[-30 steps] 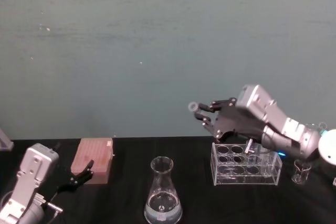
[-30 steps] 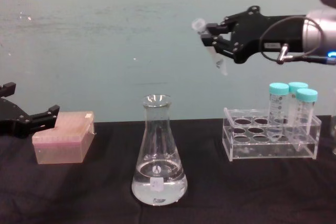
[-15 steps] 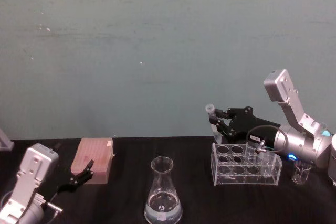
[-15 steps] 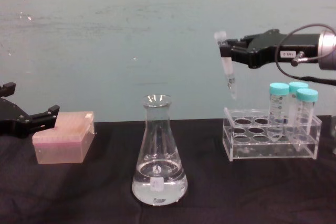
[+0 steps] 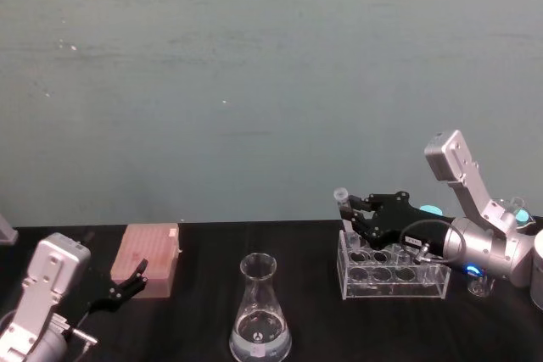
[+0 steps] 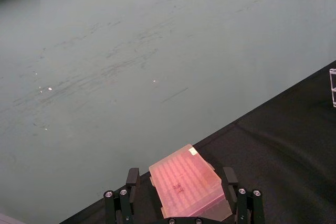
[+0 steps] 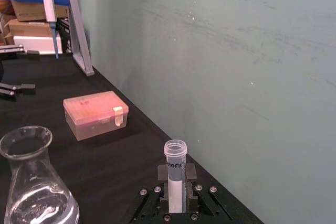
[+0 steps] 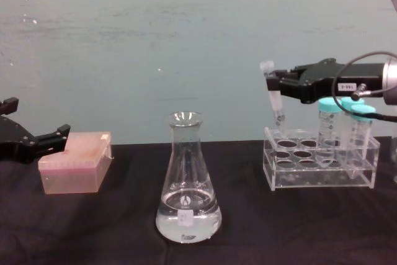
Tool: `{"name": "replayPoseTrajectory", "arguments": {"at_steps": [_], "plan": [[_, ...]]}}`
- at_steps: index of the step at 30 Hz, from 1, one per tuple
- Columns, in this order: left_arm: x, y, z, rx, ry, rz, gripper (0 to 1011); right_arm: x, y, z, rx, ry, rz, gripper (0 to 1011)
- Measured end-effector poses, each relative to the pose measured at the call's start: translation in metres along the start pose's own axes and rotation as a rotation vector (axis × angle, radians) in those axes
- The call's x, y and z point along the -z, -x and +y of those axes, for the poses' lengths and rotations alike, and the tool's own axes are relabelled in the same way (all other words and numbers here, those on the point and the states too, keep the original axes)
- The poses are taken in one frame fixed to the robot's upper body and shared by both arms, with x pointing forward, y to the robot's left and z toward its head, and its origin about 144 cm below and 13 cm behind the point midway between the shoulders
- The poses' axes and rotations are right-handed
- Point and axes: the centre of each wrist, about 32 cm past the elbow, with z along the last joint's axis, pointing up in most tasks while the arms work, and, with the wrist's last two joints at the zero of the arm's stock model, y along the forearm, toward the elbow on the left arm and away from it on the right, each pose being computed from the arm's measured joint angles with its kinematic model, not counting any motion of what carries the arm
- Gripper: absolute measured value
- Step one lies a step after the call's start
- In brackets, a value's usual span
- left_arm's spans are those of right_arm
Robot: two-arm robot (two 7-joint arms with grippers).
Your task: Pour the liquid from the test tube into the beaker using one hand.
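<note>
My right gripper [image 8: 272, 83] is shut on the test tube [image 8: 273, 100], holding it upright with its tapered tip just at the top of the clear rack [image 8: 319, 177]. In the right wrist view the test tube [image 7: 175, 171] stands between the fingers [image 7: 195, 199]; I cannot tell whether liquid is inside. The beaker [image 8: 187, 181] stands to the left of the rack, at the front middle of the table, with clear liquid [image 8: 187, 218] in its base. From the head view the beaker [image 5: 260, 315] sits well left of the right gripper [image 5: 351, 212]. My left gripper [image 8: 46, 139] rests open, parked at the far left.
A pink tip box [image 8: 74, 162] lies next to the left gripper [image 6: 180, 182]. Teal-capped tubes [image 8: 329, 122] stand in the rack's right side. A small clear vessel [image 5: 480, 284] sits right of the rack [image 5: 394, 281]. A teal wall closes off the back.
The right gripper swung the tube from tilted to upright, moved right away from the beaker, and came down until the tube's tip reached the rack. The left arm stayed put.
</note>
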Motion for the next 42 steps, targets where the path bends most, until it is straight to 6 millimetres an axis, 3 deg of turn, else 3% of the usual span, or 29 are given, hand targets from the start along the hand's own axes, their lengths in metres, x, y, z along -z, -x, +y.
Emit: {"name": "replayPoseTrajectory", "arguments": {"at_steps": [42], "plan": [[0.000, 0.000, 0.000, 0.000, 0.000, 0.000, 1000, 0.028, -0.004, 0.007, -0.001, 0.072, 0.038, 189]]}}
